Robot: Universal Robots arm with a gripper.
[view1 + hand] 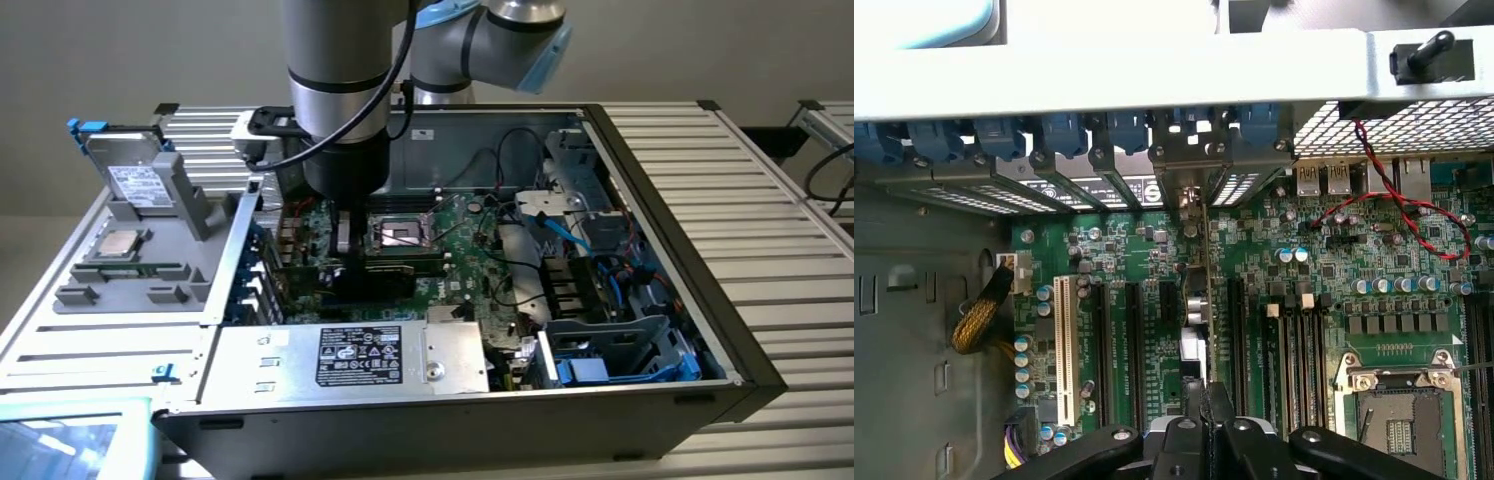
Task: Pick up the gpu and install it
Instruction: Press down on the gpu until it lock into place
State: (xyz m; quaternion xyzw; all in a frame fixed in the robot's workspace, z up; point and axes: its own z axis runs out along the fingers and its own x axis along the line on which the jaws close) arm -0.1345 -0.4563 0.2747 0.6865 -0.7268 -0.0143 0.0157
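Between closed end effector [1206, 420] fingers, upright gpu [1199, 300].

Arm [340, 100] lowered into open computer case [667, 200], over motherboard [447, 250]

Matt green gpu [1199, 300], edge-on

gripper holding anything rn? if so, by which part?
Yes: the gripper is shut on the gpu, pinching the card's upper edge as it stands edge-on over the motherboard slots.
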